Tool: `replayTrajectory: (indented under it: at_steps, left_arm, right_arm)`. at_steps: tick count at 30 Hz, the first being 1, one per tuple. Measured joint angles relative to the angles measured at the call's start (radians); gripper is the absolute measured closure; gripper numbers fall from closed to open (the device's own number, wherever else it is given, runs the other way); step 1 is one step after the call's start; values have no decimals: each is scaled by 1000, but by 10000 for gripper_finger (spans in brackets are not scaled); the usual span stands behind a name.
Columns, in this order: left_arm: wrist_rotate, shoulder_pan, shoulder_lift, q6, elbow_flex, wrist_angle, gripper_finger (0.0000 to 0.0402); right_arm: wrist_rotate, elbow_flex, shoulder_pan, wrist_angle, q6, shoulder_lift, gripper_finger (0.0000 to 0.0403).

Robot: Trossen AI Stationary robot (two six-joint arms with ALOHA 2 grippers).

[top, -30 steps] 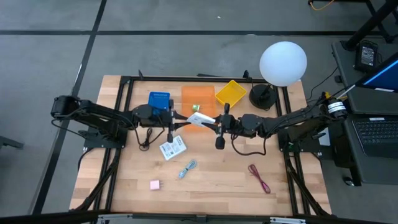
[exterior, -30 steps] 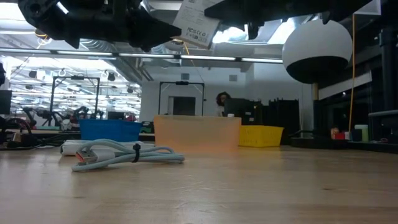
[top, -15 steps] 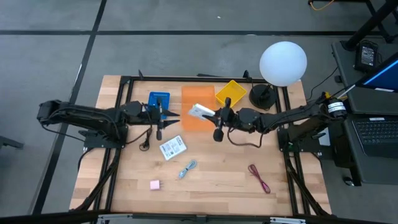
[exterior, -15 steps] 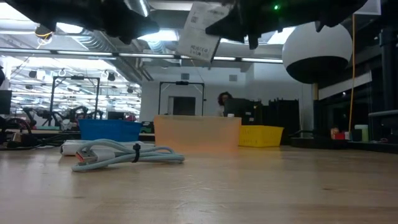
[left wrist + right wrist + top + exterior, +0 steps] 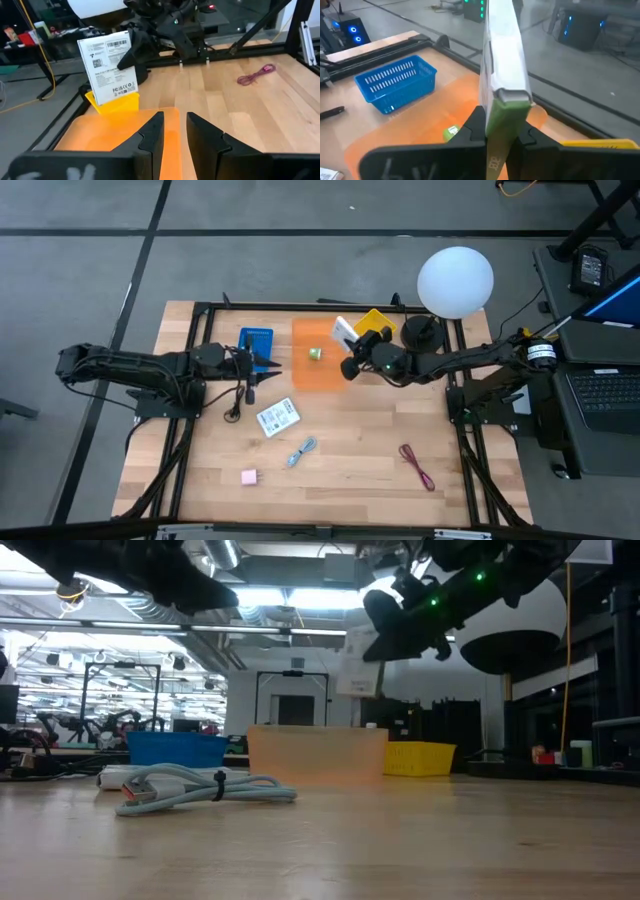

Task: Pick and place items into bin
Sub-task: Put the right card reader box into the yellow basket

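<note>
Right claw point(image 5: 347, 352) is clamped on your white printed packet point(image 5: 344, 332), held up over the edge of the orange bin point(image 5: 318, 368) beside the yellow basket point(image 5: 374, 325). Left claw point(image 5: 262, 365) sits by the blue basket point(image 5: 256, 340), fingers point(image 5: 150, 137) slightly apart, empty. You've got a second packet point(image 5: 277, 416), pink cube point(image 5: 249, 477) and dark-red cord point(image 5: 417, 465) on the desk point(image 5: 350, 470).

Around the orange bin point(image 5: 318, 354), the table's near side lies open past a white packet point(image 5: 277, 416), while the blue basket point(image 5: 256, 340), yellow basket point(image 5: 376, 323) and both arms crowd its flanks.
</note>
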Motion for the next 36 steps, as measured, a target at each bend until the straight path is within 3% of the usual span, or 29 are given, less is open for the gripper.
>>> replayTrajectory:
  at_steps: [3, 9, 16, 31, 36]
  left_arm:
    - [0, 0, 0, 0, 0, -17, 323]
    - [1, 0, 0, -10, 0, -31, 326]
    - [1, 0, 1, -16, 0, -31, 327]
    - [1, 0, 1, -28, 0, -31, 329]
    - [1, 0, 1, -33, 0, -31, 329]
  right_arm:
    - [7, 0, -11, -5, 9, 0, 387]
    - [141, 0, -34, -84, 6, 0, 387]
    - [146, 0, -84, -294, 108, 0, 387]
    - [54, -10, -192, -352, 69, 4, 387]
    - [-31, -79, -217, -183, 9, 4, 387]
